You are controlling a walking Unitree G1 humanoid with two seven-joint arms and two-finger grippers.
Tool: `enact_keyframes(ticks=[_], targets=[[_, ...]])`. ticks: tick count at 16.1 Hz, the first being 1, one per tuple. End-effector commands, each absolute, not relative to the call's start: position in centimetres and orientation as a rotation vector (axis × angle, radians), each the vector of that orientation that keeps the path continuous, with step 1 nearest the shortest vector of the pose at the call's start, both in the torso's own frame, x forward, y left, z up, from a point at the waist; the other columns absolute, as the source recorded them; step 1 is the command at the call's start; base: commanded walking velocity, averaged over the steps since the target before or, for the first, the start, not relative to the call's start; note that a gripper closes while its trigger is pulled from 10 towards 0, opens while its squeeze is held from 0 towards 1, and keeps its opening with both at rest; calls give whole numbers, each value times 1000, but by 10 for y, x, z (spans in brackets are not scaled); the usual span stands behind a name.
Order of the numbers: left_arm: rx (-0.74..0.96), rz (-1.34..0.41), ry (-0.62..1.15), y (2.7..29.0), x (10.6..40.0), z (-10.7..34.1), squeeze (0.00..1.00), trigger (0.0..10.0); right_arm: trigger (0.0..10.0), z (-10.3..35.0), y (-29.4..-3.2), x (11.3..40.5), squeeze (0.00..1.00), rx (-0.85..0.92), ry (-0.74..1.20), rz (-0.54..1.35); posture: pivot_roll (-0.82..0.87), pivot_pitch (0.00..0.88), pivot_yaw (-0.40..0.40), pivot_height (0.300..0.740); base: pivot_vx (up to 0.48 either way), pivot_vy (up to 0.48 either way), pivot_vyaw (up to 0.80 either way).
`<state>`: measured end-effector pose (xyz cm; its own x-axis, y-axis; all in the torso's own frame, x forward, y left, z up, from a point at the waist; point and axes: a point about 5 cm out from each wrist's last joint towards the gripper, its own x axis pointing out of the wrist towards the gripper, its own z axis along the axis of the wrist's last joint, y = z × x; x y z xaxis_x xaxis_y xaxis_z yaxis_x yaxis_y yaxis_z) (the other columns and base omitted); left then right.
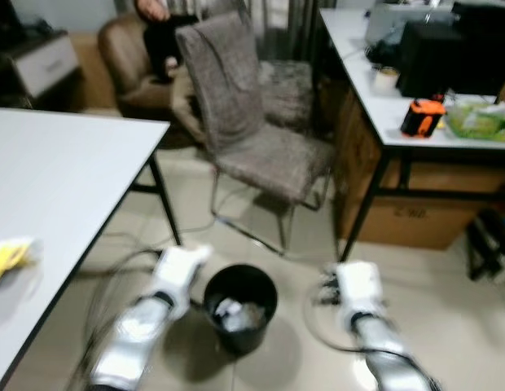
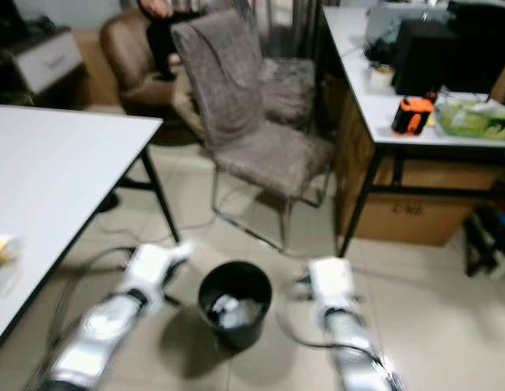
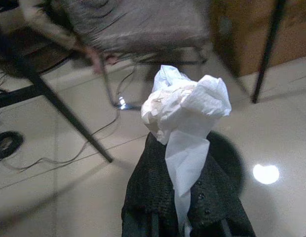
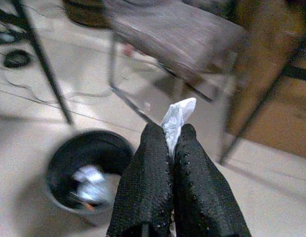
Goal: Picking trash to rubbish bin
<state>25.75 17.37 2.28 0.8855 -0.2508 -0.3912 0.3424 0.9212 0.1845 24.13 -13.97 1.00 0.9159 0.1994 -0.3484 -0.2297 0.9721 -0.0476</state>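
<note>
A black round rubbish bin (image 1: 240, 305) stands on the tiled floor between my two arms, with crumpled white paper (image 1: 234, 314) inside. My left gripper (image 3: 185, 163) is shut on a crumpled white tissue (image 3: 185, 106); the left arm (image 1: 175, 277) hangs just left of the bin. My right gripper (image 4: 168, 136) is shut on a small white paper scrap (image 4: 176, 116), and the bin (image 4: 86, 170) shows below and beside its fingers. The right arm (image 1: 358, 293) sits to the bin's right.
A grey fabric chair (image 1: 252, 122) stands behind the bin. A white table (image 1: 57, 187) with a yellow item (image 1: 8, 257) is at the left. A desk (image 1: 399, 106) with an orange tool and a cardboard box under it is at the right. Cables lie on the floor.
</note>
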Motion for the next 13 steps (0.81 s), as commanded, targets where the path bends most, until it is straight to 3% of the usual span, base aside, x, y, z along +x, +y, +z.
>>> enact_keyframes(ticks=[1,4,11,13], targets=[[246,-332,346,164,262,27,0,10000,10000,7,-149,239,0,-117,378,238,-60,0,23,740,390,0,0],[247,-334,347,165,261,27,0,10000,10000,7,-144,239,0,-139,379,274,-61,0,28,740,393,0,800],[228,-306,356,169,256,24,0,10000,10000,3,-142,238,0,-127,411,328,-55,0,6,740,392,0,0],[221,-319,362,167,253,23,0,10000,10000,3,-137,244,0,-146,407,357,-63,14,14,740,0,0,0]])
